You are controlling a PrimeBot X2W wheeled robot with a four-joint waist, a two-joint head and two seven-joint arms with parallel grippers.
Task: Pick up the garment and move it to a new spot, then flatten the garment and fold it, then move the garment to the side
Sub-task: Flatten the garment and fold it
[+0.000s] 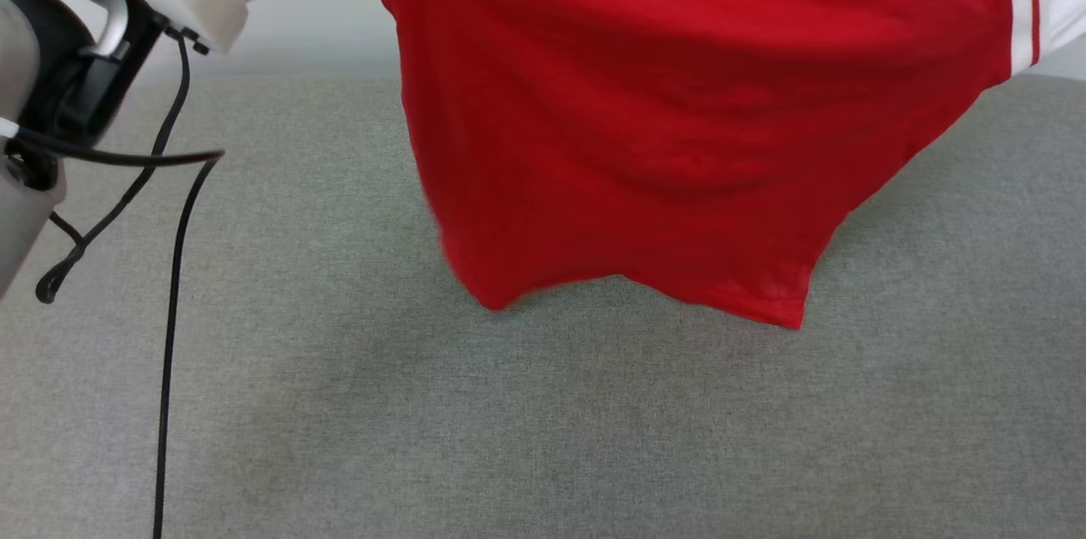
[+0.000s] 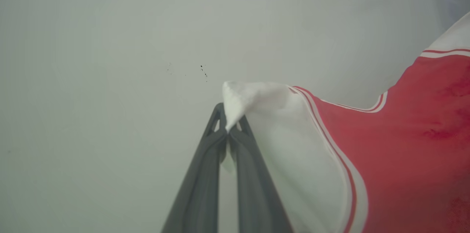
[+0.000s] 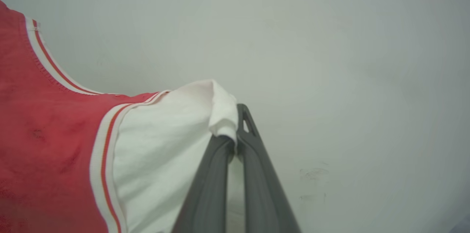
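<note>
Left pincer (image 2: 229,124), right pincer (image 3: 234,135) clamp garment (image 1: 679,98) sleeves.

A grey woven fabric surface (image 1: 543,437) spans the head view from side to side, its far edge meeting a pale wall (image 1: 322,21). It lies flat and smooth, with a soft shadow across its middle. The garment (image 1: 679,140) hangs over the far part, red hem low; whether it touches cannot be told. A thin black cable (image 1: 170,335) crosses the left side, contact unclear.
</note>
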